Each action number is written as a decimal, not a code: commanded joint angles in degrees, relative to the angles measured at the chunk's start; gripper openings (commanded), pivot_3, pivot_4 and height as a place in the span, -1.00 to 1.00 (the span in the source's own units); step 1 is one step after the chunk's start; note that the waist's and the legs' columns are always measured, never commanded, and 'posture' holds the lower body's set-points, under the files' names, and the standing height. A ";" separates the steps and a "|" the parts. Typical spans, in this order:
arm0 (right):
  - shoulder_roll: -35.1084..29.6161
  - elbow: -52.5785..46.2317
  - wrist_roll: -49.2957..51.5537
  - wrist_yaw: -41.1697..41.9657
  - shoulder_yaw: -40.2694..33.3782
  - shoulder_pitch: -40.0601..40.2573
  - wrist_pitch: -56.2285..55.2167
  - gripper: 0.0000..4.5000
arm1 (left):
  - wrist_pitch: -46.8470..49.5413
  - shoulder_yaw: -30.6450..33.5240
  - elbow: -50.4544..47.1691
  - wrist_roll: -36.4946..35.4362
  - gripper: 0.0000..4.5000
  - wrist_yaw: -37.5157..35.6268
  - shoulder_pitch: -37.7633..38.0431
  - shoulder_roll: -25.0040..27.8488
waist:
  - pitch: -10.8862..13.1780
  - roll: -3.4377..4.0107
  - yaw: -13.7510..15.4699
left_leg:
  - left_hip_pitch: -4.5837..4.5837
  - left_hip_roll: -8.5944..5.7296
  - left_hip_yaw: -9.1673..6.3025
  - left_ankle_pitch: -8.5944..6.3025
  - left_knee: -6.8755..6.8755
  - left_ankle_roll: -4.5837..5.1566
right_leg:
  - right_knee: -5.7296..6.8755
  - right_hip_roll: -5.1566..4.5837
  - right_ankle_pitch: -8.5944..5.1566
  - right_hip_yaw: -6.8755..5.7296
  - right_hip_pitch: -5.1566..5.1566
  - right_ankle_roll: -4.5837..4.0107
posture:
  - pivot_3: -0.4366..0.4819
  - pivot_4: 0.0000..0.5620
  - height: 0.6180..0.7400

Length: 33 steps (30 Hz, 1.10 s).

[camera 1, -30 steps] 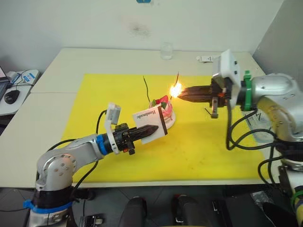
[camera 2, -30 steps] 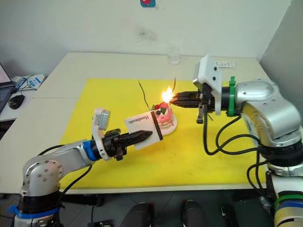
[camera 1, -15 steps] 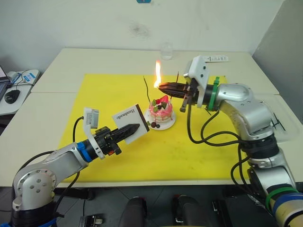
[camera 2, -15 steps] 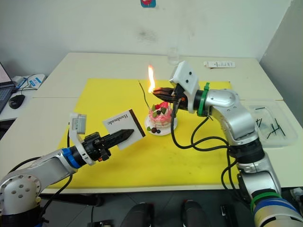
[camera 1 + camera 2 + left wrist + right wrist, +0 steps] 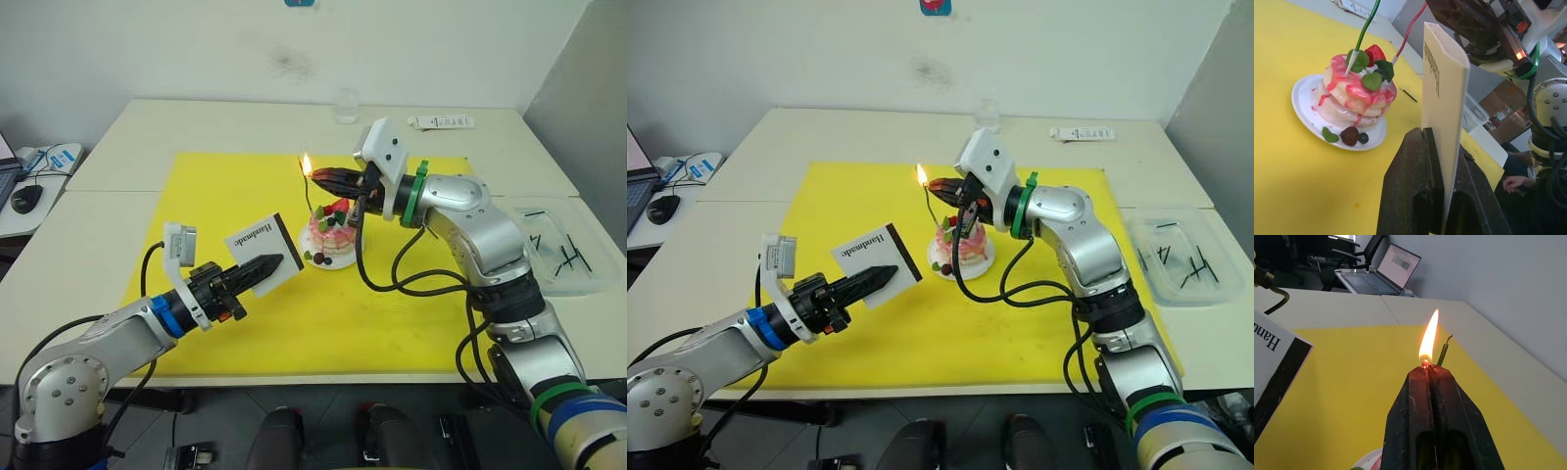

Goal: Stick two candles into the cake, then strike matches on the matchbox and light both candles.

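Note:
The pink cake (image 5: 331, 233) sits on its white plate (image 5: 345, 260) on the yellow mat. A green candle (image 5: 1366, 27) and a red candle (image 5: 1410, 30) stand stuck in its top. My right gripper (image 5: 317, 176) is shut on a burning match (image 5: 1425, 364). Its flame (image 5: 307, 164) is right beside the green candle's tip (image 5: 1444, 351); I cannot tell whether that wick is lit. In front and to the left of the cake, my left gripper (image 5: 277, 261) is shut on the upright white matchbox (image 5: 253, 247), black strip toward the cake.
A clear tray (image 5: 568, 257) with several matches stands at the right table edge. A glass (image 5: 344, 105) and a white device (image 5: 441, 122) are at the back. One loose match (image 5: 1408, 94) lies on the mat (image 5: 411, 323) to the right of the cake.
My right gripper carried the burning match left to the green candle's tip, and the flame has shrunk. The left gripper drew the matchbox slightly away from the cake.

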 commanded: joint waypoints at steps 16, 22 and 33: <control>2.78 5.73 -3.68 -1.36 -1.19 -4.47 -7.20 -0.97 | -1.45 -1.39 -2.48 -2.14 -1.00 -0.14 0.09 0.97 | 0.00 0.00 -0.01 | 0.00 0.00 0.00 0.00 -0.02 0.00 | -0.01 0.00 -0.01 0.00 -0.01 -0.02 | -0.05 -0.47 1.00; 3.10 6.32 -3.85 -1.58 -1.62 -4.89 -7.63 -0.97 | -1.52 -1.54 -2.71 -2.28 -1.00 -0.08 0.30 0.95 | 0.00 0.01 -0.01 | 0.00 0.00 0.00 0.00 -0.02 0.00 | -0.01 0.00 -0.01 0.00 -0.01 -0.03 | -0.05 -0.47 1.00; 3.14 7.69 -4.32 -1.73 -1.52 -5.51 -8.83 -0.97 | -1.82 -2.14 -2.24 -1.91 -1.00 -0.35 -0.27 0.97 | 0.01 0.01 -0.02 | 0.00 0.01 0.00 0.00 -0.03 0.00 | -0.01 0.00 -0.02 0.00 -0.01 -0.04 | -0.05 -0.47 1.00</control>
